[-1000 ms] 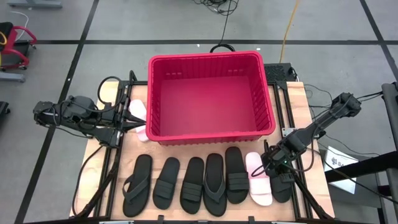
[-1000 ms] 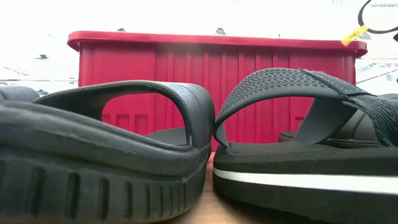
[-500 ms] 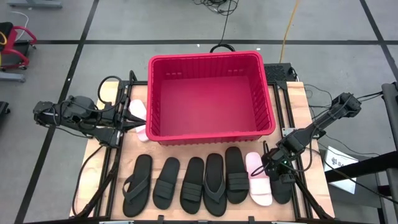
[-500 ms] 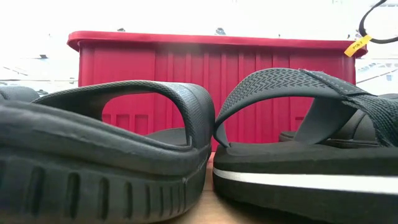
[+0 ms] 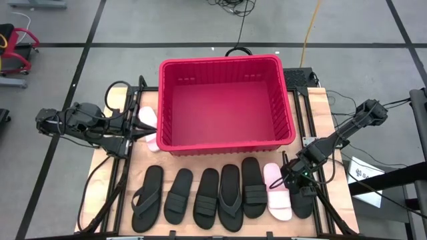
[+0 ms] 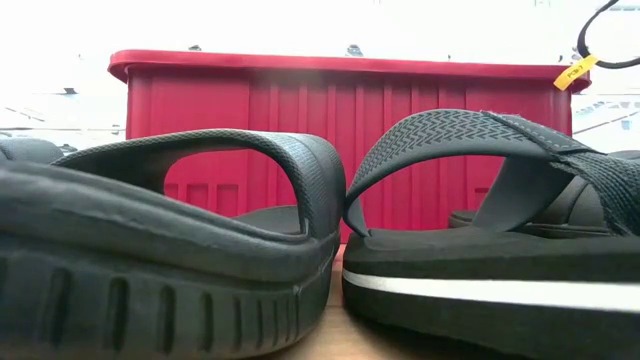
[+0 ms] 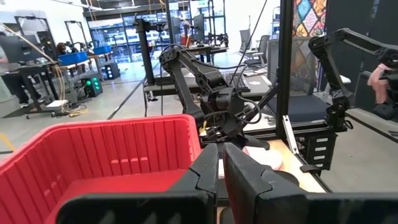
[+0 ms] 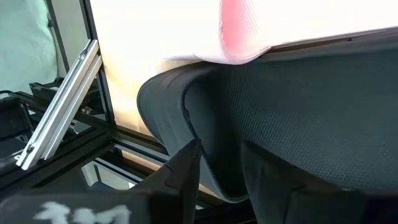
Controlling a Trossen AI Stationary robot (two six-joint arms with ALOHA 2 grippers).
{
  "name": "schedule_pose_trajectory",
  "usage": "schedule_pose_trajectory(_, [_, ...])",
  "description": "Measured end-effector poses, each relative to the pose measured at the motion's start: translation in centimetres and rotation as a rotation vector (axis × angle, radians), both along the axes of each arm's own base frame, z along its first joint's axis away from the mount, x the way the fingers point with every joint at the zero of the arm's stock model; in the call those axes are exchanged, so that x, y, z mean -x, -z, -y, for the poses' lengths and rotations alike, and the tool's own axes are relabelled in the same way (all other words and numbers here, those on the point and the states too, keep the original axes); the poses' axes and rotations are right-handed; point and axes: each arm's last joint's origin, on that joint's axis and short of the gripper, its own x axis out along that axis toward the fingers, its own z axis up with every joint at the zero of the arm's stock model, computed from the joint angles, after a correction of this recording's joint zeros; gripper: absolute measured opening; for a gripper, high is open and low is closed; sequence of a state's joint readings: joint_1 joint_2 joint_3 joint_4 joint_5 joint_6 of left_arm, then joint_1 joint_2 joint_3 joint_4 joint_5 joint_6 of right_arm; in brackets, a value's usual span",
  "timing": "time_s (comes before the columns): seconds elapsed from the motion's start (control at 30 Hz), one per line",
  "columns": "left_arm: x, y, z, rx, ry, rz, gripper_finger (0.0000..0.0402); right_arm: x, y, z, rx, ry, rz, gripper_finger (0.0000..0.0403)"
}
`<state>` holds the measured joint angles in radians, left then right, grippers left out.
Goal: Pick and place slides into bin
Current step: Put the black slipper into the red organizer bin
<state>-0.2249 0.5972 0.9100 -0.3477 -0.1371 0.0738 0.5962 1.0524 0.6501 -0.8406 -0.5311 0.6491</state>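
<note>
The red bin stands at the table's far middle and also shows in the low view. A row of black slides and one pale pink slide lies along the near edge, soles down. My right gripper is closing on the far end of the black slide at the row's right end. Another pale pink slide lies left of the bin. My left gripper hovers over it, shut and empty. My right gripper has the black slide's curved edge between its two fingers, at the slide's far end. The fingers come slanting down from the table's right far side. The slide lies flat on the table beside the pink one.
Black metal frame rails run along the table's left and right sides. Two black slides fill the low view in front of the bin. The wooden table shows bare beside the bin's right side.
A yellow tag on a cable at the top right of the low view has shifted a little down and to the right. My right arm has moved slightly; my left arm and all slides have kept still.
</note>
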Motion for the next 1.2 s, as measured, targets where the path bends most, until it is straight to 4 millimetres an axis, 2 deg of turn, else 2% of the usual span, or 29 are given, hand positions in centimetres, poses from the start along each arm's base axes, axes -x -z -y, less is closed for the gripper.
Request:
schedule_pose_trajectory(0.3, [0.0,0.0,0.0,0.000,-0.004,0.000,0.0026,-0.2,-0.2,0.2,-0.091,0.014,-0.052,0.0105])
schedule_pose_trajectory(0.67, [0.0,0.0,0.0,-0.001,-0.005,0.000,0.0026,-0.4,0.0,0.4,-0.026,-0.011,0.026,0.0105])
schedule_pose_trajectory(0.9, [0.0,0.0,0.0,0.001,-0.004,0.000,0.0026,-0.1,1.5,0.6,-0.037,-0.011,0.033,0.0105])
schedule_pose_trajectory(1.2, [0.0,0.0,0.0,0.001,-0.005,0.000,0.0026,-0.6,2.5,-0.1,-0.218,0.059,0.019,0.0105])
